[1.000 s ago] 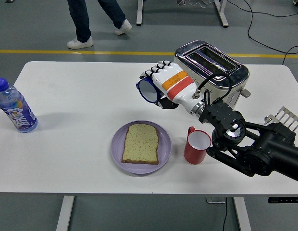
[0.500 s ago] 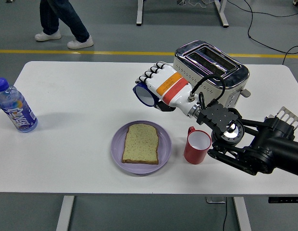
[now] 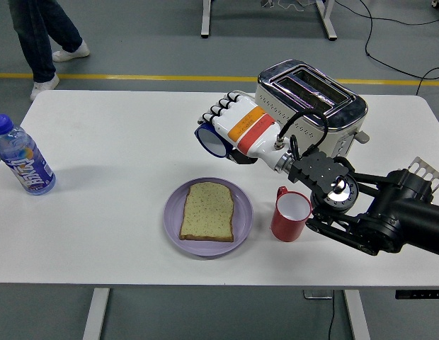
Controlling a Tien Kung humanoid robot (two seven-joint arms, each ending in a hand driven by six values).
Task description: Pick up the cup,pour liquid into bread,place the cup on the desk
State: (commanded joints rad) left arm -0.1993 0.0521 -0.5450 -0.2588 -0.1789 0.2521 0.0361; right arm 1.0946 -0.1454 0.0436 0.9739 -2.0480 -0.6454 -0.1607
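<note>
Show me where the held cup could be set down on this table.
Bare table lies between the water bottle and the plate, and along the far edge. Crowded: red mug, toaster, right hand holding the blue cup.

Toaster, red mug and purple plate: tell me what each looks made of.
Toaster: polished metal, likely stainless steel, judging by its mirror-like reflections, with dark trim. Red mug: glossy red outside, white inside; ceramic or plastic, cannot tell which. Purple plate: smooth matte lilac, probably plastic.

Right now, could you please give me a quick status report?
Right robot hand holds blue cup tipped above the table. Bread on plate, nothing blocking. Left not seen.
</note>
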